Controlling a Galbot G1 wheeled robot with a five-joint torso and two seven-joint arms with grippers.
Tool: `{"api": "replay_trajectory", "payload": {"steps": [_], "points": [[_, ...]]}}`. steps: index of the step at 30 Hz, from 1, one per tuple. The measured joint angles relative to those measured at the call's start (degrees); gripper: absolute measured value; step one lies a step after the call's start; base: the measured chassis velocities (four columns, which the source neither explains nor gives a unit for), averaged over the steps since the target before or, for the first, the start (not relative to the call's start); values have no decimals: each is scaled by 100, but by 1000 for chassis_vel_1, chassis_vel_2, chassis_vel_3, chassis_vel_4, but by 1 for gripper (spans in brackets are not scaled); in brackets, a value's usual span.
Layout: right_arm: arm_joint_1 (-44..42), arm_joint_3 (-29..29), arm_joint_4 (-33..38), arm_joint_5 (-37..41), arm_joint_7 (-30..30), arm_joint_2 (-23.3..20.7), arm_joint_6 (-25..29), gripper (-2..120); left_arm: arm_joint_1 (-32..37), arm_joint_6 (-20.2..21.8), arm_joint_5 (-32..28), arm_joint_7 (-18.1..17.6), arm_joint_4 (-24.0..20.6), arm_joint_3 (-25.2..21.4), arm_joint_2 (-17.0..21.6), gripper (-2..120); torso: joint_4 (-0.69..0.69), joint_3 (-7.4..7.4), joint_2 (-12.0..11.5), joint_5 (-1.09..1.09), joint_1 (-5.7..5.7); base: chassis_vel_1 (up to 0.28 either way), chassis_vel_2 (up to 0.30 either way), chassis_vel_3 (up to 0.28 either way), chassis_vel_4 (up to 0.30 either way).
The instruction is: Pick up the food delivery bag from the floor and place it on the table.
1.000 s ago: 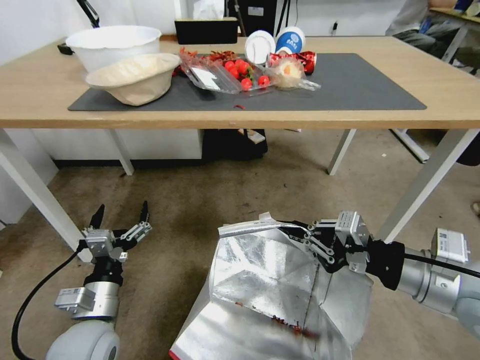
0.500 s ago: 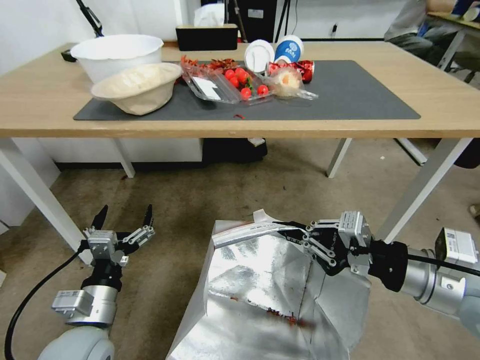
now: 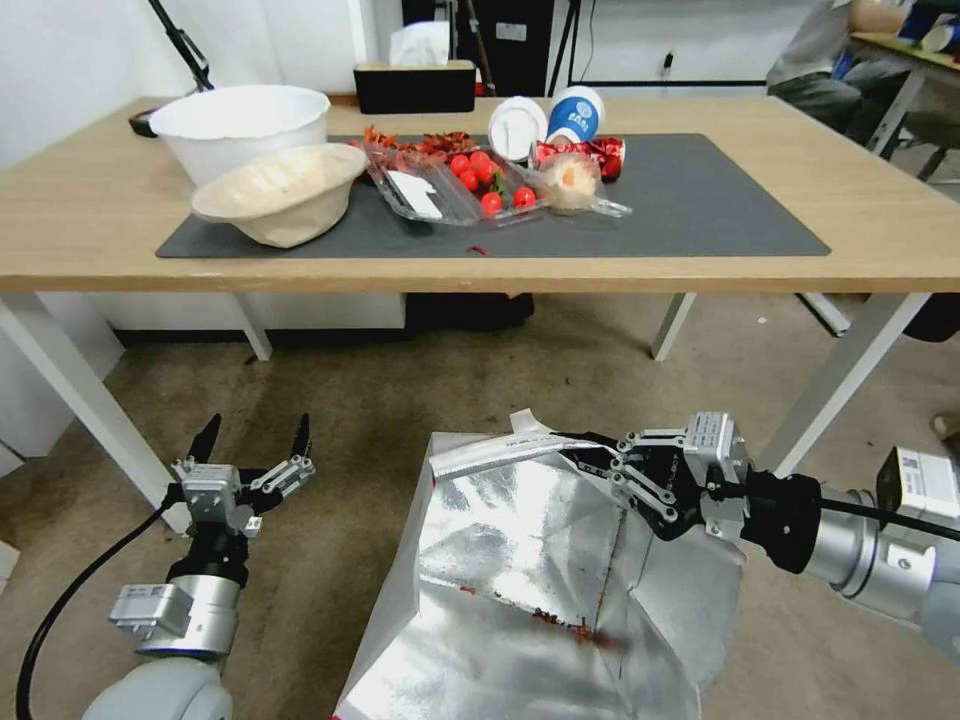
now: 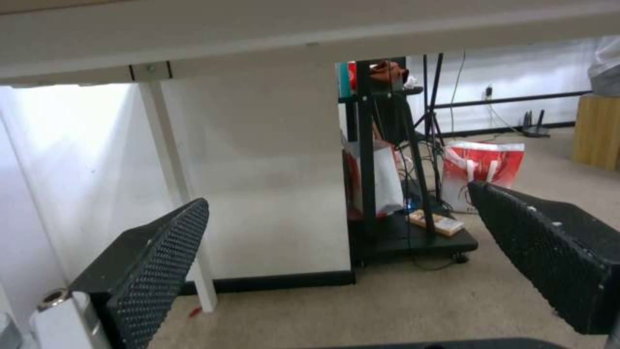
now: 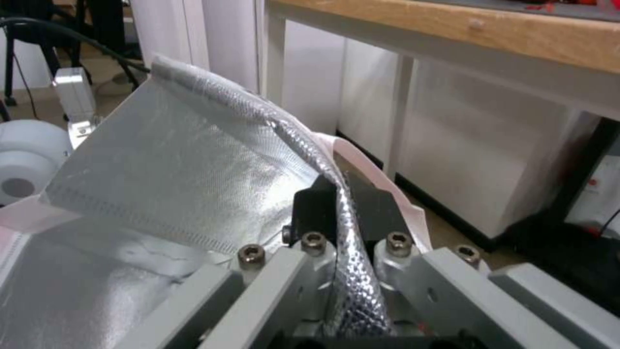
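Gripping the top rim of the food delivery bag (image 3: 520, 590), my right claw (image 3: 580, 452) has its fingers pinched tight on the folded foil edge; from its wrist camera I see the silver lining (image 5: 193, 174) squeezed between the two black pads (image 5: 310, 206). The bag hangs from that claw with its mouth gaping open toward my head camera, foil inside showing a few red smears near the crease. Whether its base touches the carpeted floor (image 3: 400, 400) I cannot tell, as it runs out of view below.

My left claw (image 3: 252, 440) sits well off to the left of the bag, fingers spread wide and holding nothing, pointing toward the space under the worktop (image 3: 100, 210). Its wrist camera looks between the two dotted fingers (image 4: 155, 257) at a white leg and wall.

Beyond and above both claws, the worktop carries a dark grey mat (image 3: 720, 210), a white bowl (image 3: 240, 125), a beige bowl (image 3: 280, 190) and a clear tray of tomatoes (image 3: 470, 185).
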Motion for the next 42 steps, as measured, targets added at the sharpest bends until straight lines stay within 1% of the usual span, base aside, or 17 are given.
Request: {"api": "replay_trajectory", "payload": {"steps": [6, 11, 18, 27, 30, 37, 38, 42], "points": [[2, 2, -6, 23, -19, 25, 16, 0, 16, -13, 2, -21, 0, 6, -5, 100, 0, 107, 143, 0, 37, 0, 0, 0, 0], [-5, 37, -14, 47, -19, 8, 16, 0, 22, -15, 2, -23, 0, 14, -7, 100, 1, 151, 211, 0, 60, 0, 0, 0, 0], [-28, 65, -36, 85, -23, -30, 17, 0, 26, -3, -5, -66, -36, 27, -9, 100, 0, 293, 417, 0, 125, 0, 0, 0, 0], [-19, 65, -57, 90, -47, -41, 99, 0, 46, -7, -12, -51, -63, 15, -15, 100, 0, 415, 601, 0, 185, 0, 0, 0, 0], [-23, 71, -78, 100, -69, -29, 126, 0, 46, -6, -10, -48, -71, 23, -13, 100, 0, 482, 702, 0, 219, 0, 0, 0, 0], [-24, 68, -107, 102, -126, -19, 145, 0, 53, -11, -7, -46, -73, 15, -12, 100, 0, 566, 824, 0, 257, 0, 0, 0, 0], [-14, 61, -125, 119, -142, -26, 158, 0, 52, -12, -3, -43, -73, 15, -12, 100, 0, 608, 886, 0, 279, 0, 0, 0, 0], [-10, 62, -145, 129, -168, -49, 169, 0, 47, -11, -3, -38, -77, 15, -11, 100, 1, 659, 974, 0, 315, 0, 0, 0, 0]]}}
